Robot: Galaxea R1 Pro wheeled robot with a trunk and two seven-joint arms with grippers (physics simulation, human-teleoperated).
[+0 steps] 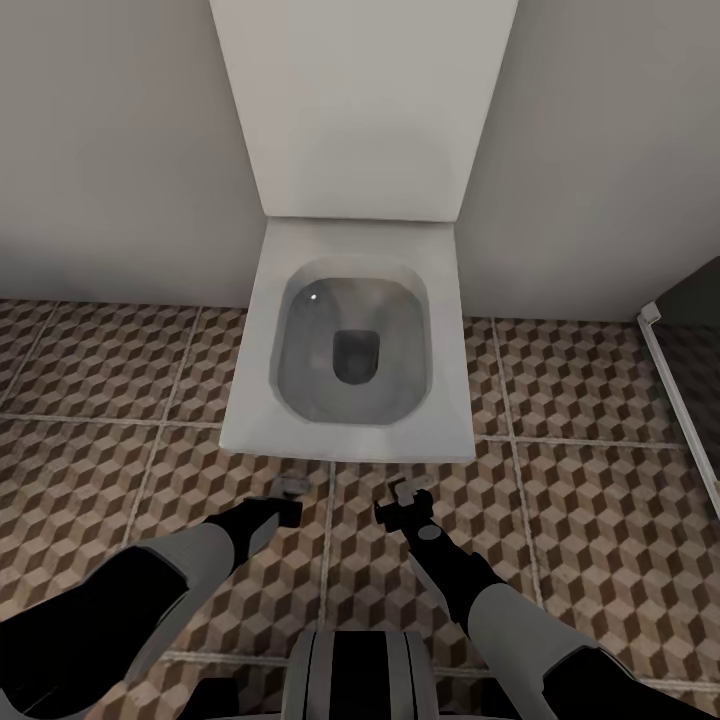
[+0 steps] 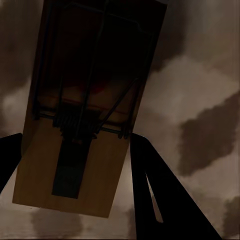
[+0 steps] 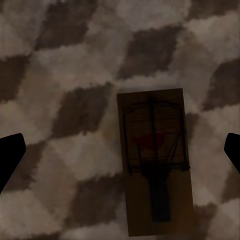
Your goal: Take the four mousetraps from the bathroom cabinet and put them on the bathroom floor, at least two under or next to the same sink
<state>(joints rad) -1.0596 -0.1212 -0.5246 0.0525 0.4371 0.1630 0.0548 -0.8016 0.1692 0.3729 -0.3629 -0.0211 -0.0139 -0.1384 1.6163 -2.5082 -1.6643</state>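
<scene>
Nearest to my camera, in the left wrist view, is a mousetrap (image 2: 85,105), a flat wooden board with dark wire fittings and a little red mark, and it sits between the two dark fingers (image 2: 165,200) of the left end effector (image 2: 75,165), which is pinching it at the sides near one end. I judge it to be light and stiff, so it needs little force, but the wood is smooth and narrow and it can slip or turn if I hold it only by a corner; the long edges of the board are the good place to take it, away from the spring and the wire bar. In the right wrist view a second mousetrap (image 3: 157,160) lies flat on the bathroom floor (image 3: 75,100) with its cube pattern, and the fingers (image 3: 10,155) of the right end effector (image 3: 120,155) stand spread wide on each side, apart from it, holding nothing. In the head view both arms reach forward and down, bent at the elbow, with the left end effector (image 1: 288,500) and the right end effector (image 1: 400,502) low over the tiles (image 1: 600,450), just in front of the white toilet (image 1: 350,350) with its lid up. I cannot make out the traps clearly in this view, they are too small. I see no sink here, so I think this place must be checked against the task.
</scene>
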